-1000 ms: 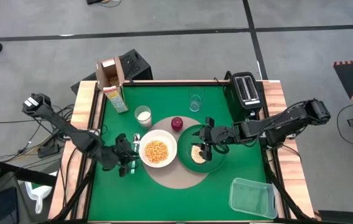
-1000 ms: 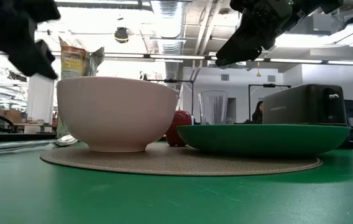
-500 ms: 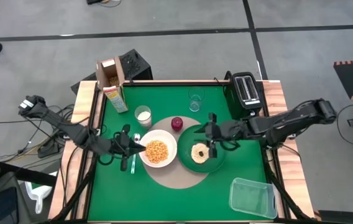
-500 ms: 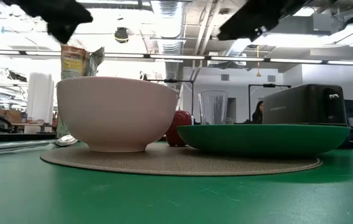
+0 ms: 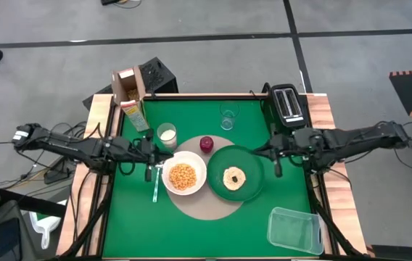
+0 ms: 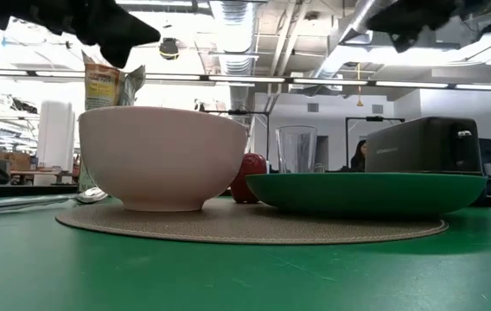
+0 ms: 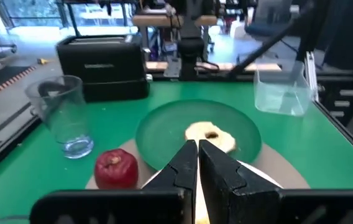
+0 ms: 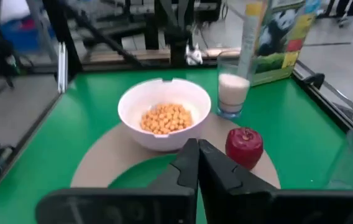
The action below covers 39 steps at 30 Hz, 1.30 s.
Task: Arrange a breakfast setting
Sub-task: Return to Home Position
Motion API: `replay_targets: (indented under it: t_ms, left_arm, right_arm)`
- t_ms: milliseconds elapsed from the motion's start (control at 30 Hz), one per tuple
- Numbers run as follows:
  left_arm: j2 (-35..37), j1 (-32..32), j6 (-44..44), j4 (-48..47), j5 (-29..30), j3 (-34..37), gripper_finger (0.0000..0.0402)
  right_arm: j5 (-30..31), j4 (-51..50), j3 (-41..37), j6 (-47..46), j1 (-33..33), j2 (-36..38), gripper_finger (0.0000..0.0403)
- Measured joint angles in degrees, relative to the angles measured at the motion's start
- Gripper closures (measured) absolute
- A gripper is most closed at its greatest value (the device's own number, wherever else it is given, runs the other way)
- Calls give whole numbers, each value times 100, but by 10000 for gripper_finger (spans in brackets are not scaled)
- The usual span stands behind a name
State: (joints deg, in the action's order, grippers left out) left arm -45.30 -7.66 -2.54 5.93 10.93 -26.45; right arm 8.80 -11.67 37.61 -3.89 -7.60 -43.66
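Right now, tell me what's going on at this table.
Nothing is being handled. The left gripper and right gripper are both shut and empty, raised either side of the mat. On the mat sit a bowl of cereal, a plate with a bagel and an apple; a spoon lies left of the bowl.

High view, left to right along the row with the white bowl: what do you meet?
Metal spoon → white round bowl → larger green round plate, carrying the round bread.
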Motion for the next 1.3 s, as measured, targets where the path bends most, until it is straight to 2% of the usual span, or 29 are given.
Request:
replay_targets:
  t_ms: [200,500,800,1067,1300]
  left_arm:
    - [451,185,1,177,-64,288,398]
    - [1096,184,37,420,-10,736,398]
    - [1749,184,-77,824,66,1426,398]
    - [2582,184,-294,982,66,2135,398]
    - [3395,182,-403,290,-2,2299,398]
  right_arm:
    - [-1,230,-729,-213,116,1241,347]
    - [-143,618,-1638,-403,175,2478,373]
    - [-141,1462,-2479,-469,175,3037,368]
    - [-141,1907,-3062,-532,175,3223,376]
    - [-141,2363,-3486,-628,175,3281,369]
